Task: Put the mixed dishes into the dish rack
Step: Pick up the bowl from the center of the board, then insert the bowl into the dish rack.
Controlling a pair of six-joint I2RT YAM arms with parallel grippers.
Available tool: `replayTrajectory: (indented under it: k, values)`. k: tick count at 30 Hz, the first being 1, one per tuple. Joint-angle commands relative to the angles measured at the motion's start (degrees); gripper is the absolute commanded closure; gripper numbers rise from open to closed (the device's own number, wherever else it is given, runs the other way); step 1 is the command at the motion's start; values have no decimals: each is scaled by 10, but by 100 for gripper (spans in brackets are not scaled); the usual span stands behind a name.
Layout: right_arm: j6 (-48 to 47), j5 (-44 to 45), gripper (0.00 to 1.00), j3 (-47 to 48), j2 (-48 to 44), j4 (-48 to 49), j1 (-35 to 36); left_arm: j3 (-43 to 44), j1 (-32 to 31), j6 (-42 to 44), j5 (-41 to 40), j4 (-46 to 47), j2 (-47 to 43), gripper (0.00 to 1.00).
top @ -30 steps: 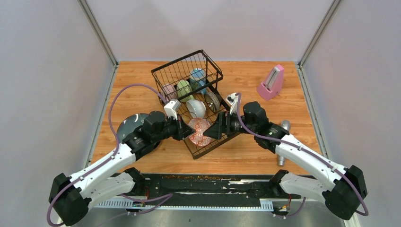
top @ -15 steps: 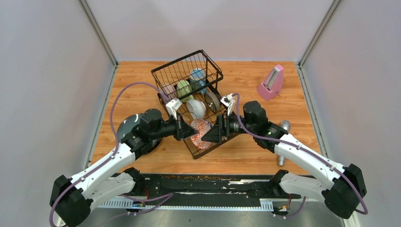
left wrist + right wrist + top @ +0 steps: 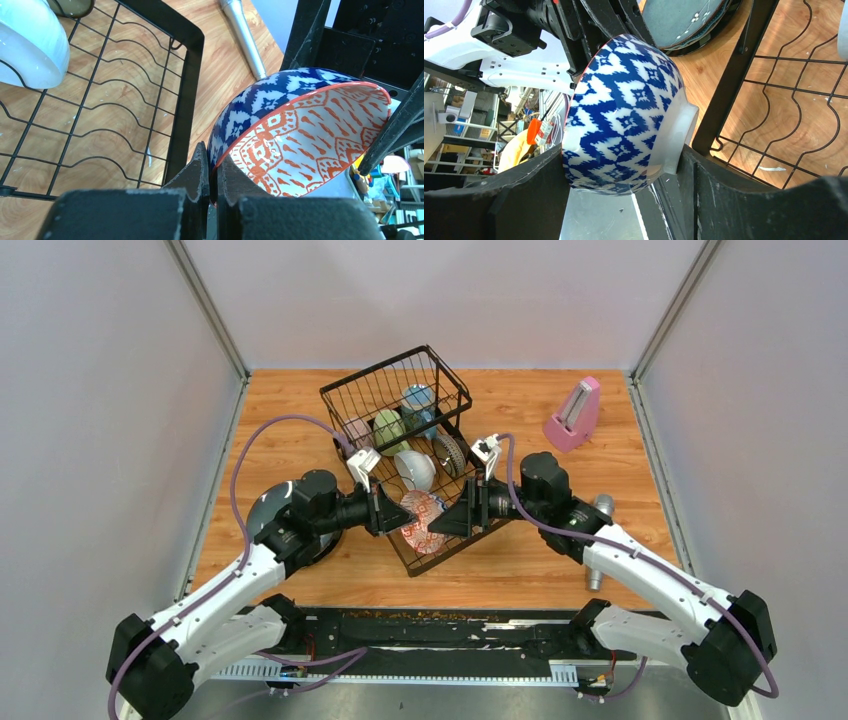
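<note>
Here, patterned bowl [image 3: 422, 521] on edge, mouth leftward, left jaws clamping rim, right jaws' hold unclear.

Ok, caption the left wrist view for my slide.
Left gripper pinching the rim of the blue-and-orange patterned bowl, black wire dish rack behind it.

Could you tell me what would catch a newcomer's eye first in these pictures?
A blue-and-red patterned bowl hangs between both arms above the dish rack: the left end effector pinches its rim, the right end effector spans its body. A pink metronome stands at the far right.
</note>
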Motion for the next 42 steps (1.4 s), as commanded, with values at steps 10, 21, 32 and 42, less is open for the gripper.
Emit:
replayTrajectory:
  k: [10,21,32,42]
  values:
    - [13,67,54,-2,9,43,4,18,0,5,-38,5,0,45]
    - [-60,229,55,-10,8,-27,4,43,1,36,-108,-100,-25,13]
    - [-254,284,54,0,34,-71,-32,31,1,41,-178,-142,-108,0]
    - [-349,232,54,7,83,-75,-56,40,0,43,-185,-155,-120,0]
